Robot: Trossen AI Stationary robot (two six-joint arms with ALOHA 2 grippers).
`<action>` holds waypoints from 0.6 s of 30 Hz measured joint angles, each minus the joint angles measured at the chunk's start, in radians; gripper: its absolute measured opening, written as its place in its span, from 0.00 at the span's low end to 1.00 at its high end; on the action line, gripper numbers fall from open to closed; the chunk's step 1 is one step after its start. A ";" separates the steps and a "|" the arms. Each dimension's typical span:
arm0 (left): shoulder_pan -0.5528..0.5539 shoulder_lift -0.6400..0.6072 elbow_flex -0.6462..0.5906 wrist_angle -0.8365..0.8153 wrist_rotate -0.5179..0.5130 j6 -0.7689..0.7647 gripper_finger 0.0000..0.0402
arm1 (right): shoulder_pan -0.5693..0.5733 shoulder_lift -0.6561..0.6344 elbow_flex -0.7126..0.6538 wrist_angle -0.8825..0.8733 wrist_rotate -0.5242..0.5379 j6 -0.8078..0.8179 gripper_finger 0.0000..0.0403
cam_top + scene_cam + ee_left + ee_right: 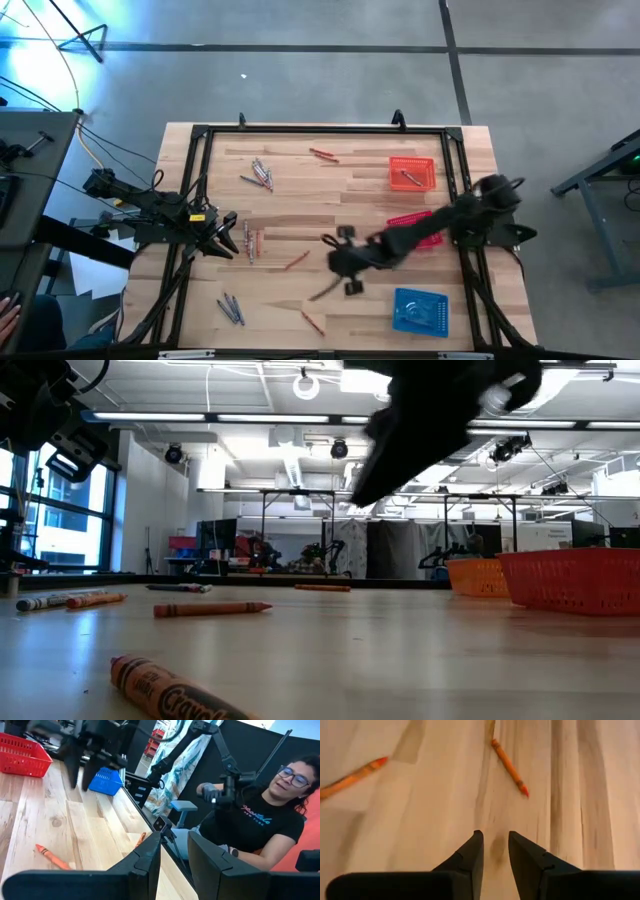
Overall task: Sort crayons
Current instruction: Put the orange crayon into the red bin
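Crayons (252, 240) are lying scattered in small groups over the table (300, 200), none held, so sorting is mostly ahead; only the orange basket (425, 162) seems to be holding 1. The right gripper (495, 845) is hanging mid-table over bare wood, its fingers narrowly apart and empty, with an orange crayon (509, 766) ahead, probably its next pick. The left gripper (174, 851) is waiting at the left edge beside 1 cluster, likewise slightly parted and empty.

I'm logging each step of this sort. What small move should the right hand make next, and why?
Probably lower the right hand toward the orange crayon just ahead. Its fingers are slightly apart, holding nothing, above bare table, so reaching that crayon comes first.
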 joint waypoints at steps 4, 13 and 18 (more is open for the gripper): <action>0.000 0.000 0.000 0.000 0.000 0.000 0.21 | -0.092 0.122 0.117 -0.001 -0.092 -0.109 0.21; 0.000 0.000 0.000 0.000 0.000 0.000 0.21 | -0.188 0.392 0.419 -0.081 -0.229 -0.320 0.21; 0.000 0.000 0.000 0.000 0.000 0.000 0.21 | -0.215 0.529 0.597 -0.205 -0.229 -0.396 0.21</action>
